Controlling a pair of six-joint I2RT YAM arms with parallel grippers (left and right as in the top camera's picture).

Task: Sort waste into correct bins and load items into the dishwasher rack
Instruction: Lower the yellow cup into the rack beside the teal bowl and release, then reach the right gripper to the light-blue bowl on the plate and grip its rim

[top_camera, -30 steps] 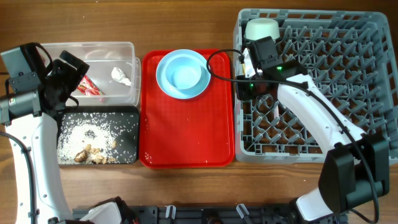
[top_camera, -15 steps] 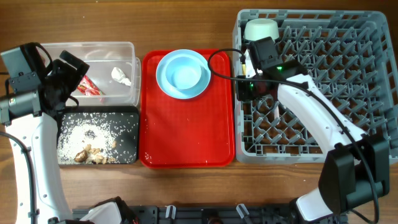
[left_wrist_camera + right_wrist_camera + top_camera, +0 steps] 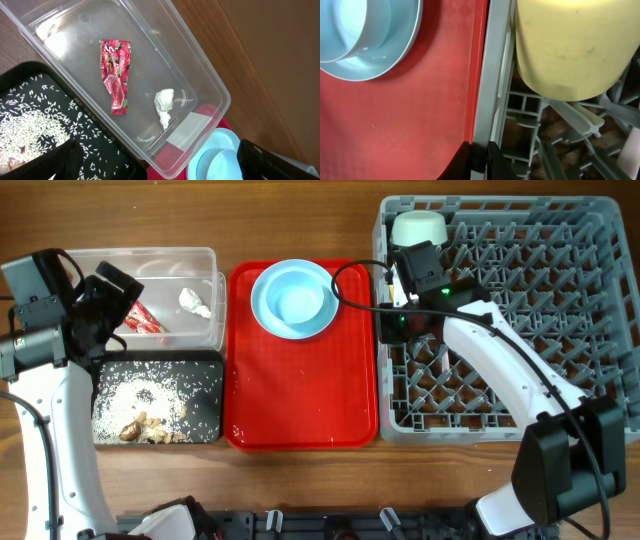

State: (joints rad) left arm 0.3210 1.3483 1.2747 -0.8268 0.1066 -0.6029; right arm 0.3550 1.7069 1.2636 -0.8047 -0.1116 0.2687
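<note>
Right claw slightly nearer yellow cup, rack rim beneath

Grey lattice rack (red tray)

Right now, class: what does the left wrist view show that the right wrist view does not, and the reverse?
Only the left wrist view shows the clear tub holding the red wrapper and the white tissue, plus the black tray scattered with rice. Only the right wrist view shows the grey rack and the yellow cup standing in it. Both show the red tray and the light-blue plate.
</note>
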